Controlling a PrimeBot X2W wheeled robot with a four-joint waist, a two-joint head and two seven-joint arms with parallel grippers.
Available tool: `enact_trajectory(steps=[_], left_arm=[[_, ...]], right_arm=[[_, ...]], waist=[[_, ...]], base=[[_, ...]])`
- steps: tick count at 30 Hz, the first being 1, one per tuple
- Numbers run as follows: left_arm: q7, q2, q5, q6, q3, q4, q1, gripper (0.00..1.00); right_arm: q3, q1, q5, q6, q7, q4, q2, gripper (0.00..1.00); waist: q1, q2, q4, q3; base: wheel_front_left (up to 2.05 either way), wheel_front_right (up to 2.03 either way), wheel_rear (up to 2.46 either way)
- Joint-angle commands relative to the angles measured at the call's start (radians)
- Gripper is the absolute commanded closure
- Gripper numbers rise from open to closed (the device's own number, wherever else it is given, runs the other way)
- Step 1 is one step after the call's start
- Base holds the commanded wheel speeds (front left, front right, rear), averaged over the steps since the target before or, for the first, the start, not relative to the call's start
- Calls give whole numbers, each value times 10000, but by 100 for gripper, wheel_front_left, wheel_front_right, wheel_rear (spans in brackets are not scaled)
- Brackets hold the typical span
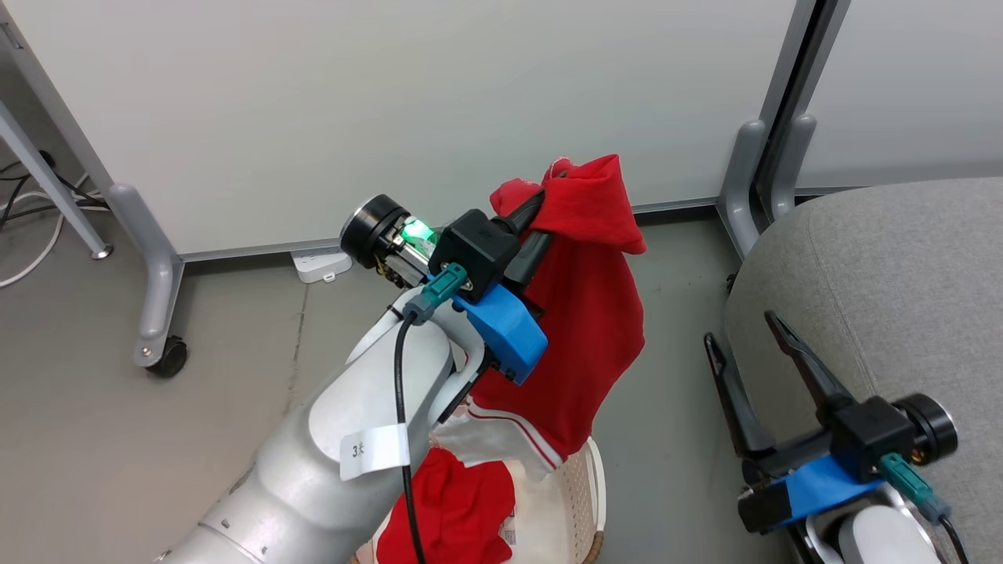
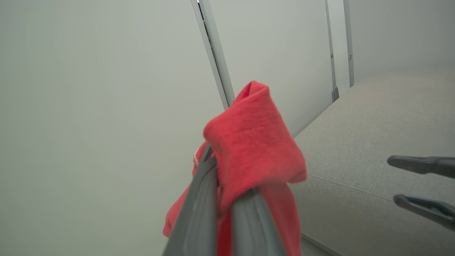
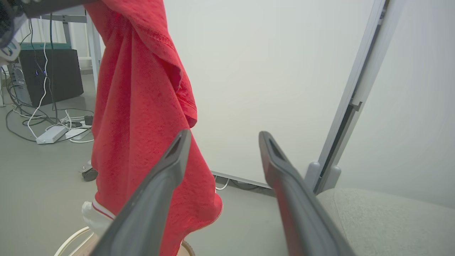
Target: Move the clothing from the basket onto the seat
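Head view: the left pincer is closed on a red garment, and the cloth folds over its fingertips and hangs straight down from them. The white striped lower end of the garment hangs just over the basket, which stands below this pincer. More red clothing lies inside the basket. The right pincer is wide open and holds nothing. It is to the right of the hanging garment, apart from it, at the near edge of the grey seat.
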Motion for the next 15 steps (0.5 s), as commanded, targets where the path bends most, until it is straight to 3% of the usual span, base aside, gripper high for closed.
enact_trajectory(steps=[1,15], left_arm=[[-51,12,8,-3,-23,21,44,100],[-51,-133,-58,-72,-341,-51,-126,100]], right_arm=[[129,-221,-62,1,-35,-53,-99,0],[2269,-2168,103,1,-33,581,-547,0]], waist=[[1,-1,-6,18],[1,-1,204,258]], base=[[0,0,0],[0,0,0]])
